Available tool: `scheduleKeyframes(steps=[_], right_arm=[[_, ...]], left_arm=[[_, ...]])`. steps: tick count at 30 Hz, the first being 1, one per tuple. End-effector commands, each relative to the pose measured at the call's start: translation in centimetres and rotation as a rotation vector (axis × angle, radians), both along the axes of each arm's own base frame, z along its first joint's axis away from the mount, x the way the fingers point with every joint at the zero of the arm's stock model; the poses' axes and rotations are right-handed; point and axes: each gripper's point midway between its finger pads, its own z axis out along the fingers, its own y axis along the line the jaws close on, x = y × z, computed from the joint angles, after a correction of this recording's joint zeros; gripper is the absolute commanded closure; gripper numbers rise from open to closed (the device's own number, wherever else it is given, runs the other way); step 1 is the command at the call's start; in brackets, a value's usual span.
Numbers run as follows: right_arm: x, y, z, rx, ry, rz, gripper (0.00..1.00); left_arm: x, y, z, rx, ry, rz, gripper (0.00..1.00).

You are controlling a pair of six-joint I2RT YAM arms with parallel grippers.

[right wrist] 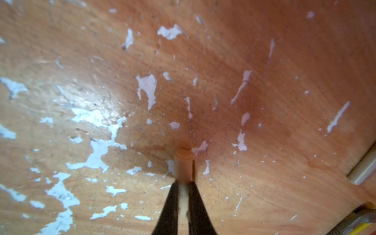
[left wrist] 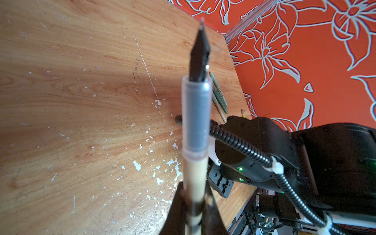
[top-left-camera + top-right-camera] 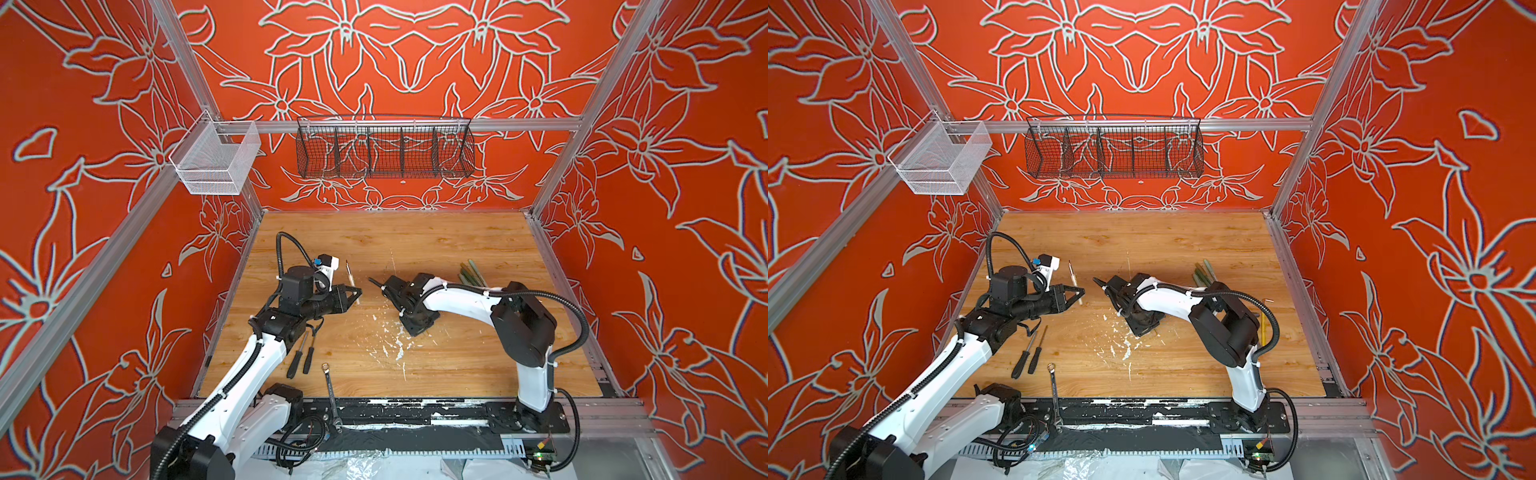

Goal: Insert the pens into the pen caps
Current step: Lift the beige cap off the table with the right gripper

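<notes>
My left gripper (image 3: 357, 293) (image 3: 1081, 292) (image 2: 194, 196) is shut on a pen (image 3: 350, 276) (image 2: 195, 122) with a beige barrel, a clear grey grip section and a dark pointed tip. The pen is held tilted above the table, tip pointing away from the fingers. My right gripper (image 3: 419, 327) (image 3: 1148, 327) (image 1: 183, 186) points down at the table to the right of it, a short gap away. It is shut on a short beige pen cap (image 1: 183, 163), which pokes out past the fingertips just above the wood. Several green and beige pens (image 3: 471, 272) (image 3: 1203, 272) (image 2: 219, 95) lie bunched behind the right arm.
Two black-handled screwdrivers (image 3: 301, 357) lie near the left arm, and a long silver wrench (image 3: 331, 392) hangs over the front edge. White paint flecks (image 3: 395, 340) dot the wooden table (image 3: 415, 241). A black wire basket (image 3: 384, 149) and a white mesh basket (image 3: 216, 160) hang above.
</notes>
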Motion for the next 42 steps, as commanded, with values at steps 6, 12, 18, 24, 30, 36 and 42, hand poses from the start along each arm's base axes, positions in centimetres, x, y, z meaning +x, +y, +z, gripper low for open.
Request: scheduleKeyframes(steps=[6, 12, 18, 24, 30, 36, 42], right_arm=[[-0.2, -1.1, -1.2, -0.098, 0.026, 0.013, 0.91], [-0.3, -1.1, -2.1, -0.114, 0.043, 0.018, 0.89], [-0.5, -0.8, -2.8, -0.093, 0.052, 0.019, 0.83], [-0.4, -0.5, -3.3, -0.074, 0.045, 0.02, 0.8], [-0.3, -0.5, -3.6, -0.069, 0.039, 0.029, 0.78], [-0.1, 0.0, -3.8, -0.032, 0.046, 0.034, 0.82], [0.2, 0.4, -3.5, -0.002, 0.049, 0.041, 0.86]], left_arm=[[0.2, -0.3, 1.0, -0.034, -0.03, -0.019, 1.0], [0.2, -0.4, 0.9, -0.04, -0.024, -0.021, 1.0], [0.2, -0.5, 1.2, -0.039, -0.025, -0.025, 1.0], [0.2, -0.3, 1.5, -0.037, -0.03, -0.018, 1.0], [0.1, -0.4, 1.7, -0.046, -0.029, -0.016, 1.0], [-0.1, -0.4, 1.7, -0.045, -0.023, -0.02, 1.0], [-0.2, -0.3, 1.6, -0.038, -0.016, -0.019, 1.0]])
